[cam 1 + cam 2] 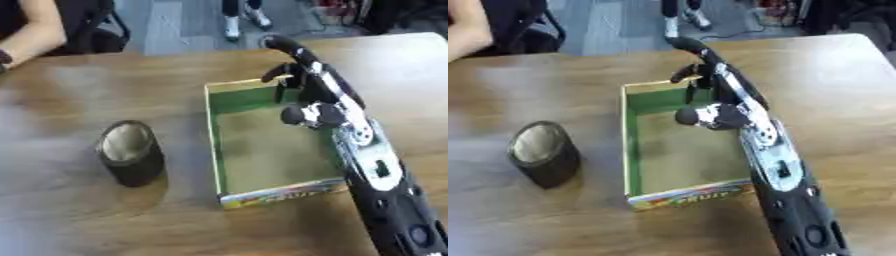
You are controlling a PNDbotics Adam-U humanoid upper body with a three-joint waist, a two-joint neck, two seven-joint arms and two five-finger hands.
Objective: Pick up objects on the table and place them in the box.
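A shallow cardboard box (280,193) with green inner walls lies open in the middle of the wooden table, and its floor looks bare. To its left stands a dark, squat cylindrical container (129,153) with a pale grey top. My right arm comes in from the lower right along the box's right wall. My right hand (313,80) hovers over the box's far right corner, open, with fingers stretched past the far wall and the thumb sticking out left. I see nothing in the hand. A dark patch under it in that corner is unclear. My left hand is out of sight.
Bare wooden table (79,220) surrounds the box and the container. The table's far edge runs along the top, with floor and a person's legs beyond it.
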